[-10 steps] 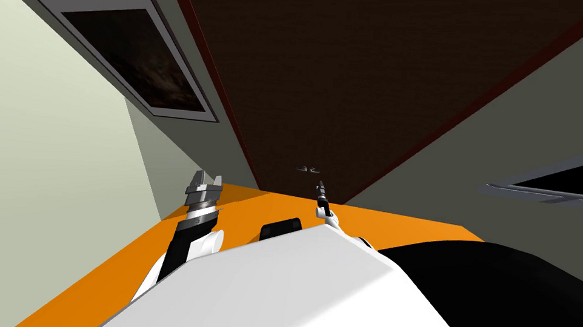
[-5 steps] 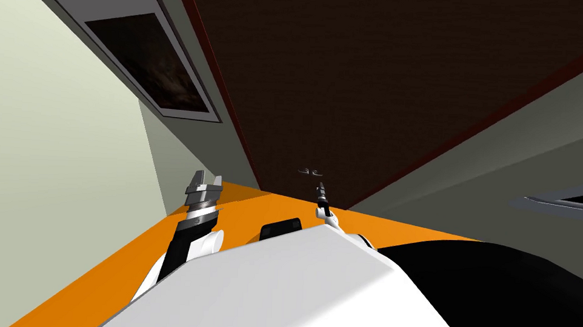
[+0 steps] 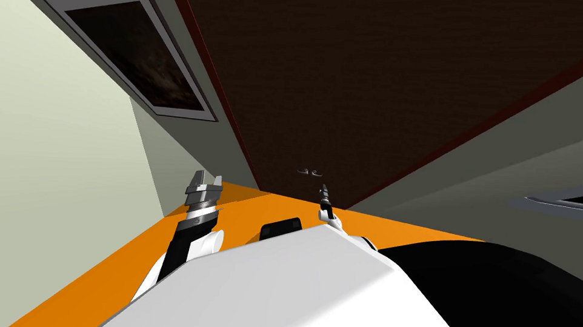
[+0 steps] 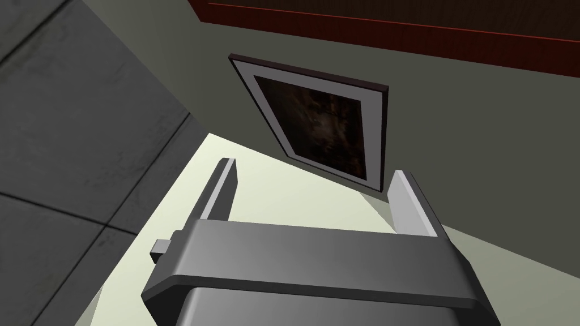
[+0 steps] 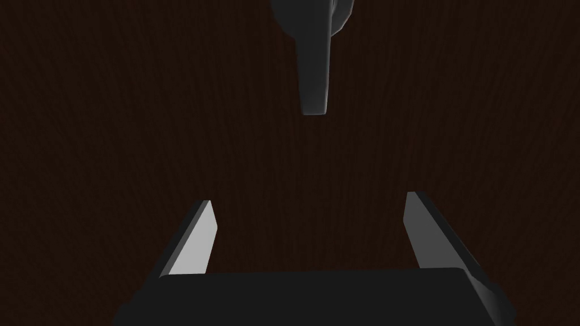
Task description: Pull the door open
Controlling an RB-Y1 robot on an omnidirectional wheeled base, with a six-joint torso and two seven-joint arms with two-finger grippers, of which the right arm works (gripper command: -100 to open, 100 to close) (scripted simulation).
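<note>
A dark brown door (image 3: pixel 372 70) with a reddish frame stands right in front of me. Its small grey lever handle (image 3: pixel 311 171) sits low on the panel. My right gripper (image 3: pixel 324 189) hovers just short of the handle, a little below it. In the right wrist view the gripper (image 5: pixel 308 226) is open with nothing between its fingers, and the grey lever handle (image 5: pixel 313 62) hangs ahead of it against the dark door (image 5: pixel 113 113), apart from both fingers. My left gripper (image 3: pixel 204 181) is raised beside the wall at the left, and there the gripper (image 4: pixel 314 195) is open and holds nothing.
A framed dark picture (image 3: pixel 139 56) hangs on the grey wall left of the door. A pale wall (image 3: pixel 48 156) closes in at the left. The orange floor (image 3: pixel 129 256) runs up to the door. Another frame's edge (image 3: pixel 562 201) shows at the right.
My head view has shifted slightly, so the picture and door sit a bit differently. My right gripper has edged a little nearer the handle. The left arm has not moved.
</note>
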